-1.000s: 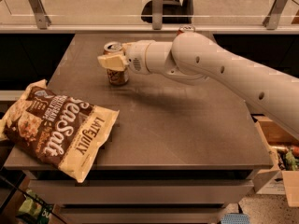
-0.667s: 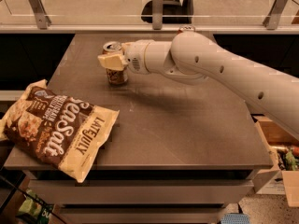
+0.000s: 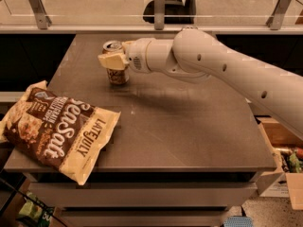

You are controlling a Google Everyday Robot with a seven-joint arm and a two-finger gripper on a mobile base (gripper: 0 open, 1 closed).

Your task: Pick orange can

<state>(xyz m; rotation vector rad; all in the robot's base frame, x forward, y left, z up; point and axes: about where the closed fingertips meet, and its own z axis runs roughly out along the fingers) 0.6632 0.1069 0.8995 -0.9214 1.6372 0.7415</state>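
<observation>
The orange can (image 3: 117,74), tan with a silver top, stands upright toward the back of the dark table (image 3: 180,126), left of centre. My gripper (image 3: 113,59) reaches in from the right on the white arm (image 3: 213,63). One pale finger (image 3: 111,60) lies across the can's front at mid-height, and the other finger is hidden behind the can. The jaws are closed around the can. The can's base looks to be at the table surface.
A large brown and cream chip bag (image 3: 57,129) lies at the table's front left, hanging over the edge. A glass railing with metal posts (image 3: 160,6) runs behind the table. A cardboard box (image 3: 284,160) sits on the floor to the right.
</observation>
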